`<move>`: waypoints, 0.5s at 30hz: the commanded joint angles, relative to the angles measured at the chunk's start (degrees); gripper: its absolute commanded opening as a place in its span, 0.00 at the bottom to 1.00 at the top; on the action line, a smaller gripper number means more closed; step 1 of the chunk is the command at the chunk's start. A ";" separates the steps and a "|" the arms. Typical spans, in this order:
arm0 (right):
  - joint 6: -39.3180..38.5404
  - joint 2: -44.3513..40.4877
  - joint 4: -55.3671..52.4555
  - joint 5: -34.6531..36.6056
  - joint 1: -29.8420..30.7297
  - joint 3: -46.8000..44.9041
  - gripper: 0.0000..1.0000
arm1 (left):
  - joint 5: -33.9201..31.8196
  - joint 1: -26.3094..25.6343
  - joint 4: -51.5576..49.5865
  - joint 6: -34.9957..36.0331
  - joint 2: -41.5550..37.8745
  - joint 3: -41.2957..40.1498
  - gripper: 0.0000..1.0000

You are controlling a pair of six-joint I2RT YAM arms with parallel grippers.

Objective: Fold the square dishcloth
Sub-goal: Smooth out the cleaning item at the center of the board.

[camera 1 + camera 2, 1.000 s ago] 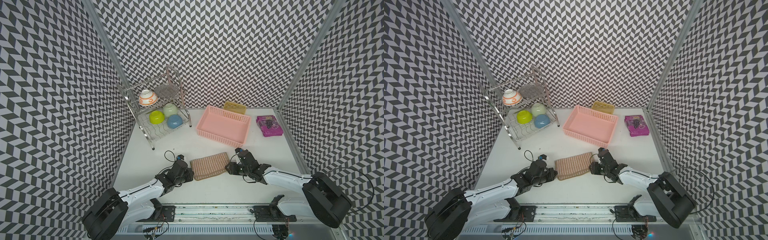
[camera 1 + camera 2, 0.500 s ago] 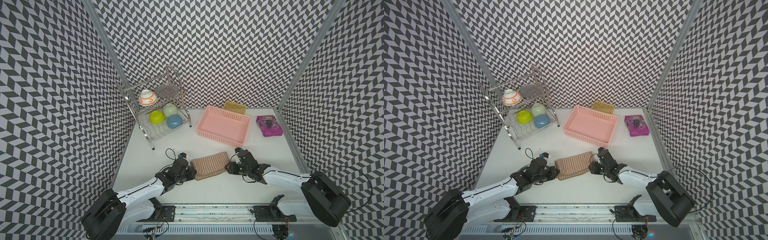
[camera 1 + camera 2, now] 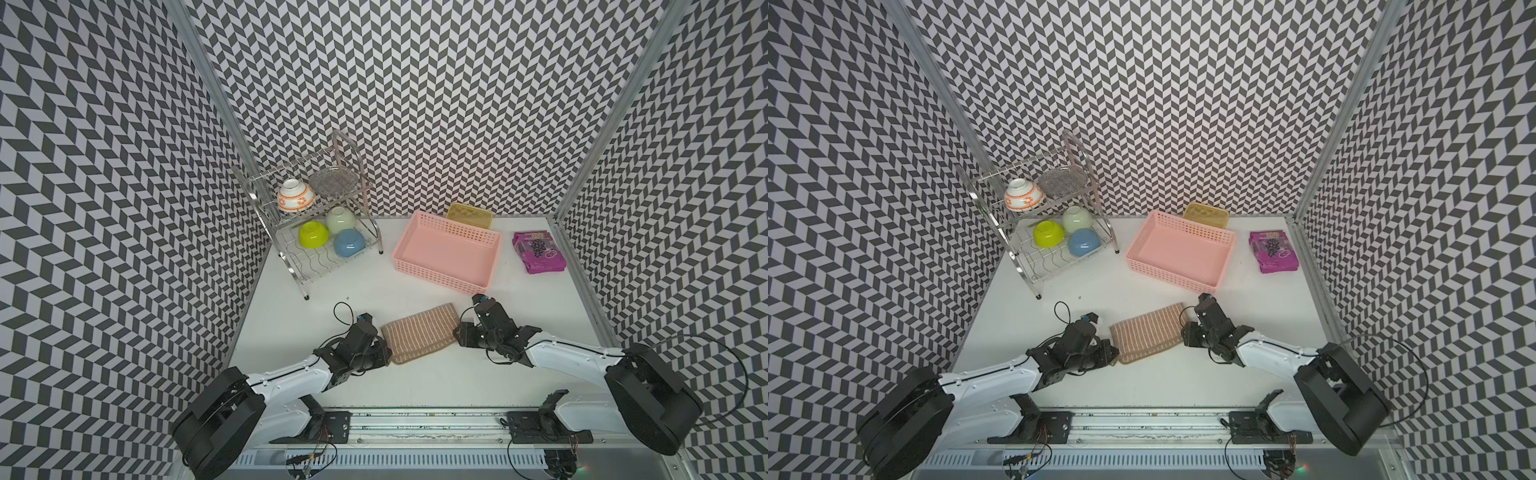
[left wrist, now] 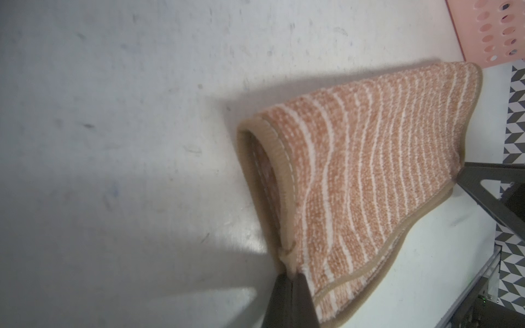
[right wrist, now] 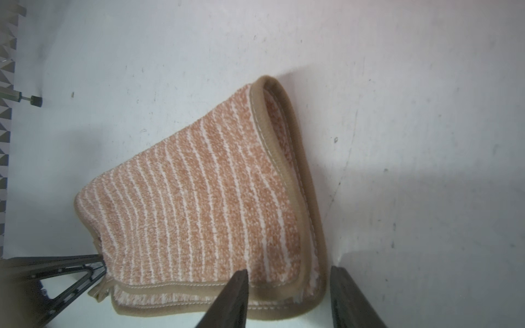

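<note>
Square dishcloth (image 3: 419,338) lies on the white table (image 3: 415,386), in the half nearer to the robot. It is well apart from the dish rack (image 3: 311,266) at the back, and near the pink basket (image 3: 440,284) but not touching it. I think it is already folded once, because both wrist views show two layers with their brown hems one upon the other, so it is now a long strip and not a square. Its long axis goes across the table from one arm to the other, with the right end a little farther from the robot's base. The left gripper (image 4: 289,278) stands at the near left corner, and its jaws are closed tight on the hem, which is drawn into a small point between them. The right gripper (image 5: 288,272) stands at the opposite short end. Its jaws are half apart, one finger (image 5: 235,286) over the cloth and the other just outside the hem, so the corner is between them but not pinched. Each arm is near to its own end. For a second fold, I judge, one short end must travel along this axis to the other, and the right jaws must close first.
</note>
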 commanded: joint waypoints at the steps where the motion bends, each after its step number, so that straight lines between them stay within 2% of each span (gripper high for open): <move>1: -0.66 -2.02 -1.16 2.75 0.61 1.71 0.47 | -0.91 -0.23 -1.61 0.58 0.77 -0.02 0.00; 7: -0.39 -1.32 1.01 1.35 0.80 1.72 0.39 | -1.14 -0.23 -1.74 0.42 0.49 -0.27 0.00; 15: 0.02 1.47 2.43 1.48 0.87 2.21 0.38 | -1.47 -0.23 -1.83 0.22 0.14 -0.46 0.00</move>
